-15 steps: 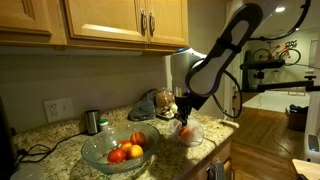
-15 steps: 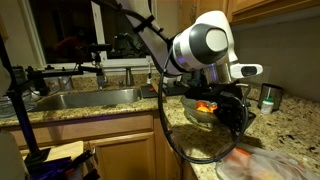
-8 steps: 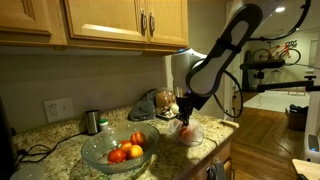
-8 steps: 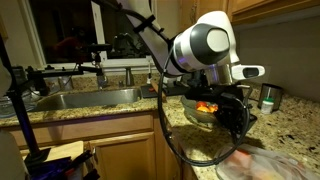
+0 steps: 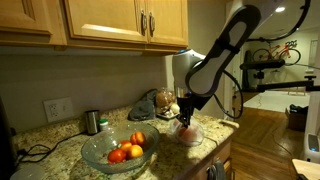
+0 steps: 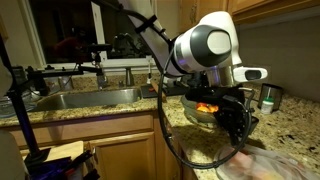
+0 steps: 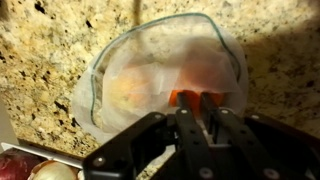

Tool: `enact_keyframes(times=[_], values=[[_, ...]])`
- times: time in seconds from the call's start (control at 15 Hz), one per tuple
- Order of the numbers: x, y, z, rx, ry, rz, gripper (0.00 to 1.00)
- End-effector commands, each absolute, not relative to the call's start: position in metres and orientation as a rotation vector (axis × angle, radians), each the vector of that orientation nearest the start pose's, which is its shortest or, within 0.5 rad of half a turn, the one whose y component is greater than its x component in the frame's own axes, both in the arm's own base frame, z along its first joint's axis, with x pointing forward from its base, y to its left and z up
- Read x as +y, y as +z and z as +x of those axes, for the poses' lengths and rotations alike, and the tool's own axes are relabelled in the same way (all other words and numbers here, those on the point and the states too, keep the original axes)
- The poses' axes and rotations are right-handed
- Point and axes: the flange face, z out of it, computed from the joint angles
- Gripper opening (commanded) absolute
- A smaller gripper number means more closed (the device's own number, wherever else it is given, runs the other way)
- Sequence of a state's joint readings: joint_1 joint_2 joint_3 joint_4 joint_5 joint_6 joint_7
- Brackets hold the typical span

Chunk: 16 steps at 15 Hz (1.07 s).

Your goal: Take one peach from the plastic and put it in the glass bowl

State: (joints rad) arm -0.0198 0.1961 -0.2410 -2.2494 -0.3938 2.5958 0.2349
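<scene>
Our tool (image 7: 197, 100) is down at the plastic (image 7: 120, 60) by the counter's (image 7: 40, 40) edge; we cannot tell whether it grips a peach (image 7: 198, 70).

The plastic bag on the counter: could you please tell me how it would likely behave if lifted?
Probably floppy: the plastic bag is thin, wrinkled film. It may sag under the peach inside. The shiny film could slip.

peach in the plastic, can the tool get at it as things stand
Probably yes: the tool hangs right at the plastic, with the peach just past its tips. Only the bag's thin film may lie between.
</scene>
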Motion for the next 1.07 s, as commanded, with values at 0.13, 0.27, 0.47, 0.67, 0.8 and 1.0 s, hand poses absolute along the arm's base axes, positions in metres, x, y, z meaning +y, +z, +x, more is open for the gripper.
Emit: enact_keyframes(times=[0.13, 0.27, 0.47, 0.67, 0.8, 1.0], values=[[-0.1393, 0.2935, 0.5342, 0.269, -0.200, -3.380, 0.05], [-0.1401, 0.2925, 0.5349, 0.263, -0.196, -3.378, 0.07], [-0.1388, 0.2914, 0.5363, 0.254, -0.190, -3.377, 0.26], [-0.1367, 0.2912, 0.5376, 0.245, -0.187, -3.377, 0.52], [-0.1353, 0.2903, 0.5385, 0.239, -0.185, -3.377, 0.58], [-0.1336, 0.2882, 0.5402, 0.230, -0.178, -3.379, 0.64]])
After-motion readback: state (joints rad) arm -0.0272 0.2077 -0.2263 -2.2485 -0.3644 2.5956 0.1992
